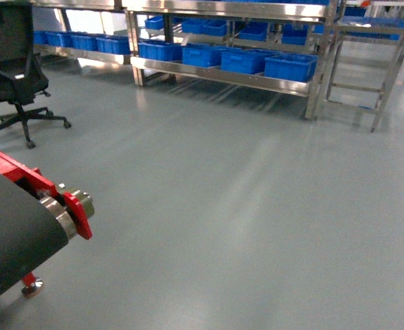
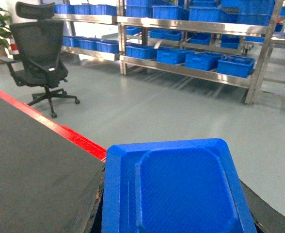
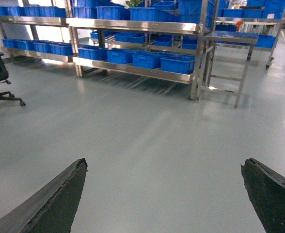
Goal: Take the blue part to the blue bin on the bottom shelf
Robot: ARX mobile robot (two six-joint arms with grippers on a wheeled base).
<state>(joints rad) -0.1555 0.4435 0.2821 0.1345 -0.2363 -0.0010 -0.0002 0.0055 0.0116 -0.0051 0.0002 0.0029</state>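
Closest to the left wrist camera, the blue part (image 2: pixel 179 189) is seen filling the lower middle of that view, a shallow moulded piece with a raised rim and a recessed centre, held in the left gripper beside the black belt (image 2: pixel 31 170) of a conveyor edged in red. The right gripper (image 3: pixel 166 194) is held spread wide, its two dark fingers (image 3: pixel 55 199) standing well apart over bare grey floor (image 1: pixel 243 206), with nothing between them. Far across the floor, the bottom shelf (image 1: pixel 222 74) of the stainless-steel rack is seen, and a row of blue bins (image 1: pixel 290 67) is set side by side along it; what lies inside them cannot be made out from here. More blue bins are carried on the level above (image 2: pixel 196 25). At the near left of the head view, the conveyor's end roller (image 1: pixel 68 210) is shown in its red bracket. A black office chair (image 2: pixel 38 53) stands at the far left, well apart from the rack, and a steel step frame (image 1: pixel 370 69) stands just right of the rack.
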